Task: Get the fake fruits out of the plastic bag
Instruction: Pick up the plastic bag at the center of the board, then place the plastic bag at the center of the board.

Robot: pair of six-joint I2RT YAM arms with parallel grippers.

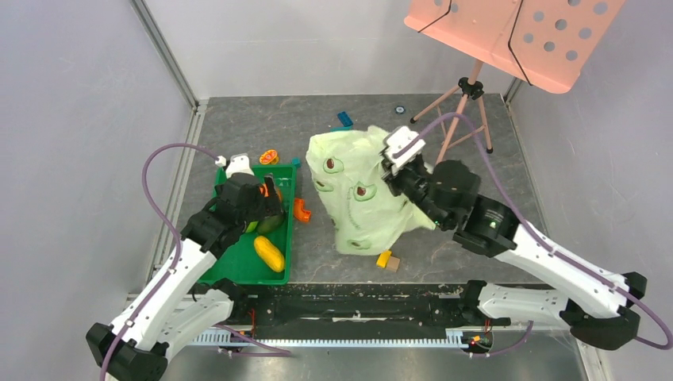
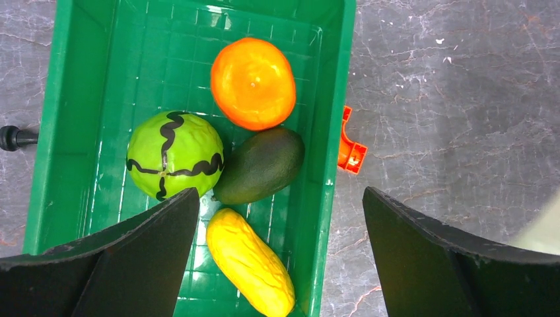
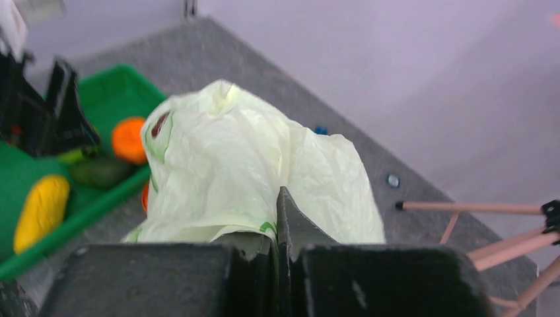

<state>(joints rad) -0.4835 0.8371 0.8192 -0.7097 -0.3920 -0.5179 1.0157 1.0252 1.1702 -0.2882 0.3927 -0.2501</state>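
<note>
In the left wrist view the green tray (image 2: 79, 99) holds a round orange fruit (image 2: 253, 82), a dark green avocado (image 2: 259, 165), a light green fruit with black lines (image 2: 174, 154) and an oblong yellow fruit (image 2: 249, 263). My left gripper (image 2: 280, 218) is open and empty above them, over the tray's right wall. The pale green plastic bag (image 1: 361, 190) hangs above the table's middle. My right gripper (image 3: 280, 221) is shut on the bag's edge (image 3: 218, 165) and holds it up. In the top view the left gripper (image 1: 266, 208) is over the tray and the right gripper (image 1: 394, 176) is at the bag's right side.
A flat orange curved piece (image 1: 301, 210) lies between tray and bag. Small blocks (image 1: 388, 260) sit in front of the bag, a blue piece (image 1: 344, 120) behind it. A half-orange slice (image 1: 269, 156) lies behind the tray. A pink music stand's tripod (image 1: 468, 103) stands at the back right.
</note>
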